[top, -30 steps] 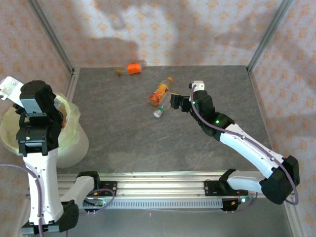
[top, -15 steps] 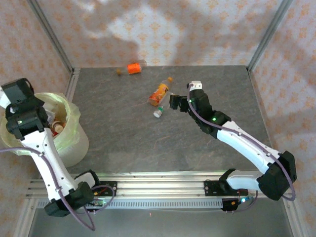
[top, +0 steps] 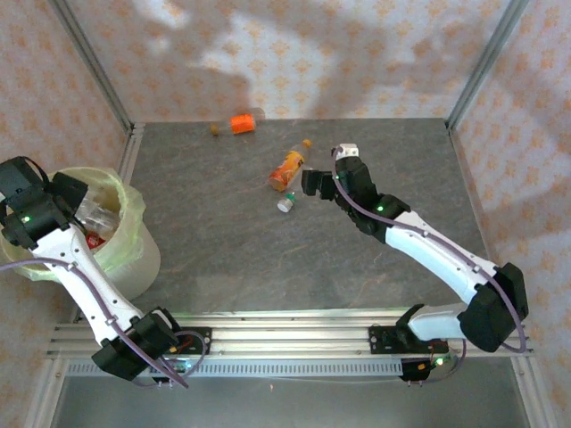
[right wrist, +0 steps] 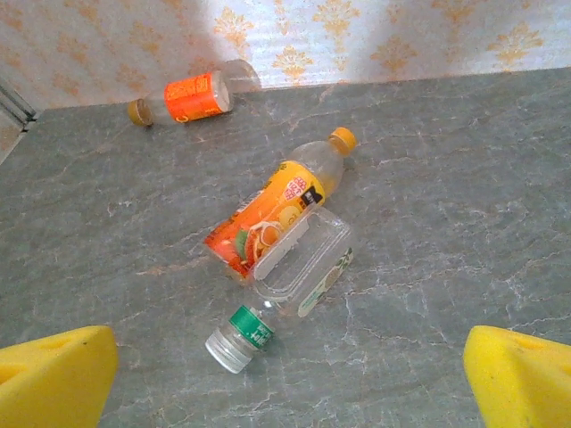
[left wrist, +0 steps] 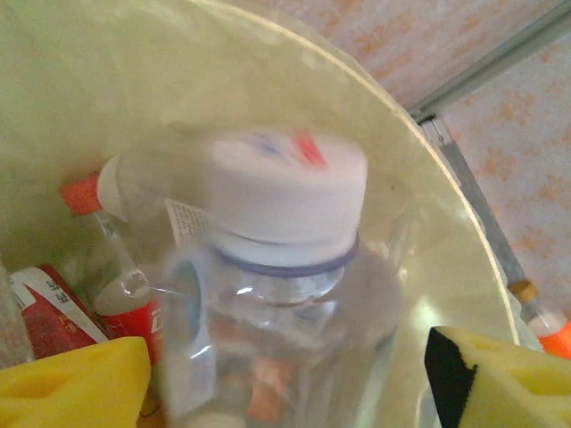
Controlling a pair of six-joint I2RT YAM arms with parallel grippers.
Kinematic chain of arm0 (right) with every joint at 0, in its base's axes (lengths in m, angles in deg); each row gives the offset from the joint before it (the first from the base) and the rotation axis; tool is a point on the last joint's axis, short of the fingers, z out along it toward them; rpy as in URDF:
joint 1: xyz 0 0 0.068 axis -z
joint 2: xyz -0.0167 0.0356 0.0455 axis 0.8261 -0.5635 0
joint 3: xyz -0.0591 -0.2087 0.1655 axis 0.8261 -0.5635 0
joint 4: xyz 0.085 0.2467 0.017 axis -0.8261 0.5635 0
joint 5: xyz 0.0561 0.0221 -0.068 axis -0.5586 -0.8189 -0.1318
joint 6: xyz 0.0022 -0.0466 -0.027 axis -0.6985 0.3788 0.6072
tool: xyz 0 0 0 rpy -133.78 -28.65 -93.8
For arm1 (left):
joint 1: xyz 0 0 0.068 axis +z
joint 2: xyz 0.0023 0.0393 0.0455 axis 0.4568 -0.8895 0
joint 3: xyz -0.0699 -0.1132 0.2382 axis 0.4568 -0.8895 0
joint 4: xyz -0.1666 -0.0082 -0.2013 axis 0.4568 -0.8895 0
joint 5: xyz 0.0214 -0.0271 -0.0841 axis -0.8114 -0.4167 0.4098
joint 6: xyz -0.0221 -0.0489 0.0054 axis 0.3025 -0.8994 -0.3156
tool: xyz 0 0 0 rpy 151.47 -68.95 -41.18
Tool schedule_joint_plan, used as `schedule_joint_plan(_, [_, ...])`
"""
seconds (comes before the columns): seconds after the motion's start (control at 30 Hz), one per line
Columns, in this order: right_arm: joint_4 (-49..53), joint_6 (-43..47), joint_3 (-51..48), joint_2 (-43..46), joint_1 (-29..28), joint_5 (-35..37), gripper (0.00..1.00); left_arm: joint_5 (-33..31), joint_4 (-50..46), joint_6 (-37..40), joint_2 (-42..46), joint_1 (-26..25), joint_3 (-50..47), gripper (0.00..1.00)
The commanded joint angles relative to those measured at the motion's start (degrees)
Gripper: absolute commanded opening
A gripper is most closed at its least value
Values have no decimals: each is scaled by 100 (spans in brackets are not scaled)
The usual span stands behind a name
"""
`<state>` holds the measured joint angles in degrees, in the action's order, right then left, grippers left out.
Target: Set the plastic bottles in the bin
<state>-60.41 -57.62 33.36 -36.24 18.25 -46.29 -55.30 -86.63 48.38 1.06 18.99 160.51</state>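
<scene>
While the bin (top: 138,259) sits below the left gripper (left wrist: 285,379), its jaws stand wide apart with a blurred white-capped bottle (left wrist: 281,205) between them, clear of one pad (left wrist: 500,383), and other bottles (left wrist: 107,267) lie beneath. The right gripper (right wrist: 285,374) is spread wide and empty. Just ahead of it an orange bottle (right wrist: 277,209) touches a green-labelled bottle (right wrist: 299,272), with a third bottle (right wrist: 192,96) further ahead-left.

White-capped bottle (left wrist: 285,192) in the left wrist view is pure blur, lower half runs off the bottom edge, cap print maybe a logo.
</scene>
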Motion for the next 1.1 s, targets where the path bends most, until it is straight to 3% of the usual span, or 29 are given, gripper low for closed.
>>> schedule_joint_plan(0.0, [112,-76,268,-58,-8,-21,99,216,-155,80,140,39,118,88])
schedule_joint_plan(0.27, [32,-271,346,-133,-8,-31,99,206,-429,115,334,36,740,98])
schedule_joint_plan(0.53, [-12,-356,263,-87,-10,172,100,917,-326,-87,673,40,1093,100])
schedule_joint_plan(0.67, [-168,-432,168,-13,1,369,100,2041,273,-377,897,27,995,100])
schedule_joint_plan(0.77, [-319,-553,77,21,2,538,99,3025,1072,-1091,1098,-31,710,100])
schedule_joint_plan(0.83, [-387,-724,15,39,21,676,99,3148,1397,-1322,1218,-276,607,100])
schedule_joint_plan(1.07, [-554,-1122,-143,65,149,801,99,2643,1897,-1581,1277,-1669,475,99])
